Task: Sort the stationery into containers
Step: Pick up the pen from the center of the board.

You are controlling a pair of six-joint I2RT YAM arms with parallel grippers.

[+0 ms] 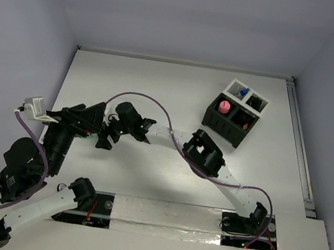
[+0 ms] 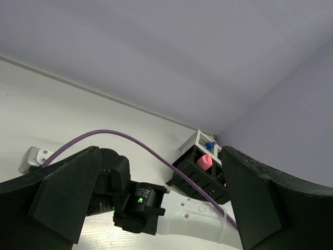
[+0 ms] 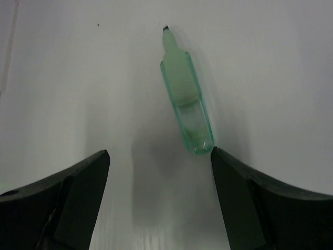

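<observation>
The right arm reaches across the white worktop (image 1: 178,95) to its left half. The right hand (image 3: 159,153) hangs just above the surface there with its fingers (image 3: 78,192) spread wide and nothing between them. A green marker (image 3: 186,94) with a clear green cap lies flat on the worktop just beyond the fingertips. Its dark tip points away from the hand and its capped end is right beside the tip of the right-side finger; I cannot tell whether the two touch. From overhead the left hand hides most of the marker.

The left hand (image 1: 96,117) is just left of the right hand, above the worktop and pointing right. In its own camera the left hand (image 2: 160,172) is wide, both fingers (image 2: 67,198) far apart and holding nothing. The right arm's wrist, with a small green light, shows between them.

The two containers stand touching at the far right of the worktop, well away from both hands. The black divided box (image 1: 220,125) is the nearer one, and a pink round-topped piece (image 1: 224,106) stands upright in its far-left compartment. The white box (image 1: 254,91) is just behind it and holds a small blue-capped bottle (image 1: 242,92). A purple cable (image 1: 140,96) arcs over the right arm.
</observation>
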